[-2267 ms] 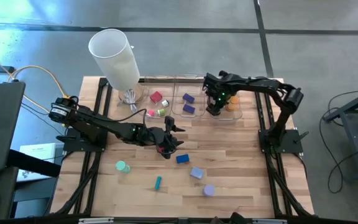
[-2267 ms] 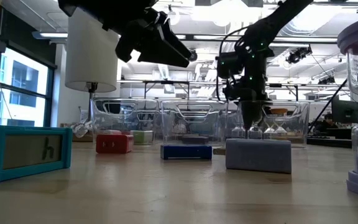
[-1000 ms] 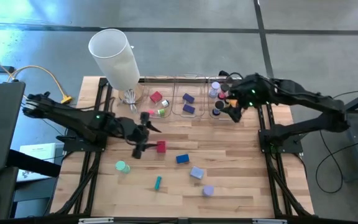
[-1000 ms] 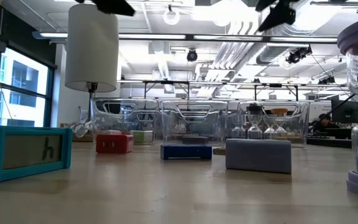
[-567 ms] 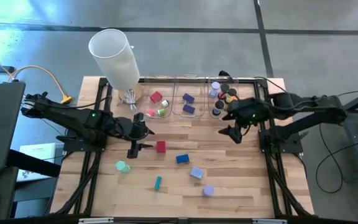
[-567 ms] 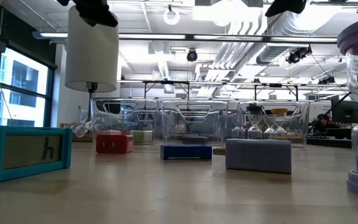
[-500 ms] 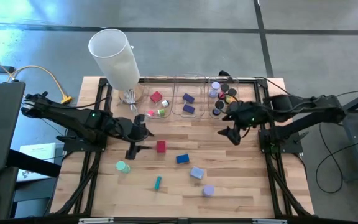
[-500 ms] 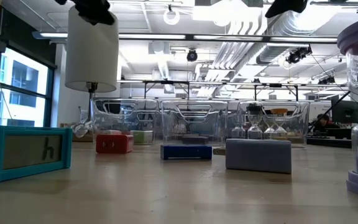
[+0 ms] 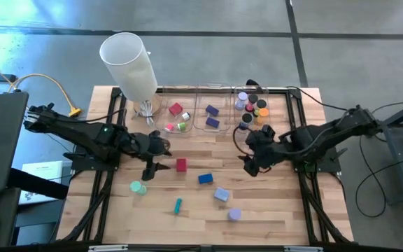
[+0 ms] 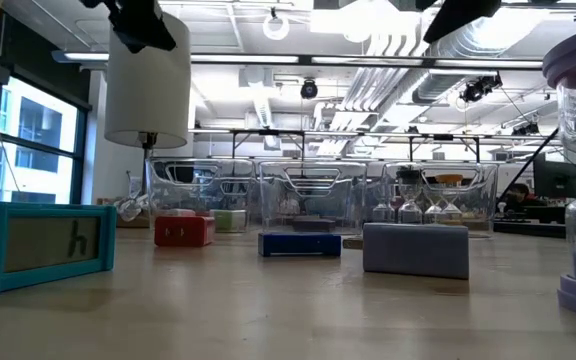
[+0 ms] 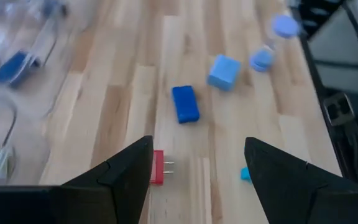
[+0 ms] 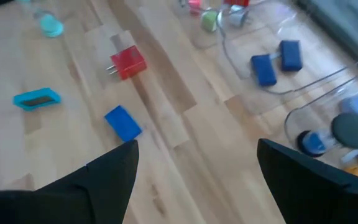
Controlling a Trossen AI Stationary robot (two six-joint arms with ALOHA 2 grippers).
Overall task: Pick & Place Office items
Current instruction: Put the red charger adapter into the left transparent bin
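Loose office items lie flat on the wooden table: a red block (image 9: 181,164), a blue block (image 9: 205,178), a lavender block (image 9: 221,194), a lavender hourglass (image 9: 234,215), a teal stick (image 9: 178,205) and a green hourglass (image 9: 137,187). My left gripper (image 9: 149,168) hangs open above the table, just left of the red block (image 11: 157,167). My right gripper (image 9: 250,164) is open too and hovers right of the blue block (image 12: 123,122), empty. More pieces sit in the clear bins at the far side.
Three clear bins stand in a row along the far edge: the left one (image 9: 175,119) holds red, pink and green pieces, the middle one (image 9: 212,115) purple blocks, the right one (image 9: 252,112) several hourglasses. A tall white cylinder (image 9: 128,66) stands at the far left corner.
My right gripper has swung away from the right bin, toward the table's near edge, and now hangs over the right half of the table. My left gripper has moved to the left and slightly up. No piece on the table has moved.
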